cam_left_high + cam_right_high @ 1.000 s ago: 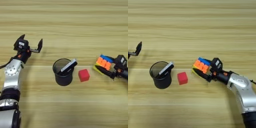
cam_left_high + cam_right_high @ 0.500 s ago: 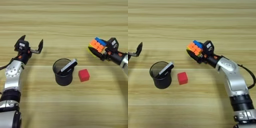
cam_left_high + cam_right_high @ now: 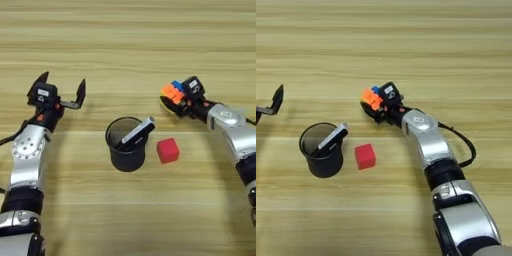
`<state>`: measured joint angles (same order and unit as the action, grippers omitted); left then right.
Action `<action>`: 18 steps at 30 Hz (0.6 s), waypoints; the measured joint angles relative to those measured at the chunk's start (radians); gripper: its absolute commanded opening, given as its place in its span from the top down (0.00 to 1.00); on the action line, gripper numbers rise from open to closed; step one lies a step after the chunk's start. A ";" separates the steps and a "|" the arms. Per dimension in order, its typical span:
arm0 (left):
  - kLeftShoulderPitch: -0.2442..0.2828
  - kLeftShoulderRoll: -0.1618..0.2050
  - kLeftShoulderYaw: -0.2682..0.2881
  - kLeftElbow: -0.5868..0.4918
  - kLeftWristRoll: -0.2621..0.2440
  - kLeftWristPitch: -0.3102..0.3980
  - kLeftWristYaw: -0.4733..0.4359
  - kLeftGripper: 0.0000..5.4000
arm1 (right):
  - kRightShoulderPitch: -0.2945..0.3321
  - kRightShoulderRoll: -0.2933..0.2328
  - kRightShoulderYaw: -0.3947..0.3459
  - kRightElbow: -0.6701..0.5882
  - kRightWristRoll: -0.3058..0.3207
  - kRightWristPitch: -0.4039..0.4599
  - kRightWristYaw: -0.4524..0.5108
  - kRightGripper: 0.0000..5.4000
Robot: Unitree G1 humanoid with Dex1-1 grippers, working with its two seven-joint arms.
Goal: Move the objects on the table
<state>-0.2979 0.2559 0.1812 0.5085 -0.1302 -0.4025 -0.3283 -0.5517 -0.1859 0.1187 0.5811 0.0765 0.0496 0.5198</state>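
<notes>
Left eye view shows a wide light-brown wood-grain bench (image 3: 125,45) with the robot's two arms reaching in from the lower corners. The right gripper (image 3: 176,100) sits right of centre with its jaws pinching the multicoloured puzzle cube (image 3: 172,91), whose orange and blue faces show above the black fingers; whether the cube rests on the wood or is held just clear of it is hard to tell from this angle. The silver forearm behind it runs down and out toward the lower right edge. Below and to the left of that cube, apart from it, lies the small red cube (image 3: 167,150), flat on the bench. Just beside the red cube, on its left, stands the black cup (image 3: 127,149), upright, and a black-and-silver marker (image 3: 135,134) leans across its mouth with the upper end poking over the right side of the rim. The cup and the red cube appear close but not touching. Far over on the left, well apart from all three objects, the left gripper (image 3: 61,85) hovers with its jaws spread wide and nothing between them, the two black fingers pointing up the picture. Its silver arm trails down along the left edge.
</notes>
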 measured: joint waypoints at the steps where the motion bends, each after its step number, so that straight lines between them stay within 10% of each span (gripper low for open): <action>1: 0.000 0.000 -0.001 -0.001 0.004 0.000 0.002 0.00 | -0.005 0.008 0.000 0.032 -0.007 -0.012 0.000 0.38; 9: 0.000 0.001 -0.010 -0.001 0.010 0.000 0.011 0.00 | -0.038 0.037 -0.006 0.167 -0.020 -0.087 -0.008 0.22; 18: 0.001 0.001 -0.027 0.000 0.029 -0.010 0.025 0.00 | 0.008 0.031 -0.034 -0.125 0.012 -0.098 0.008 0.01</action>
<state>-0.2972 0.2565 0.1539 0.5084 -0.1009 -0.4126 -0.3034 -0.5441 -0.1547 0.0844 0.4557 0.0882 -0.0489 0.5273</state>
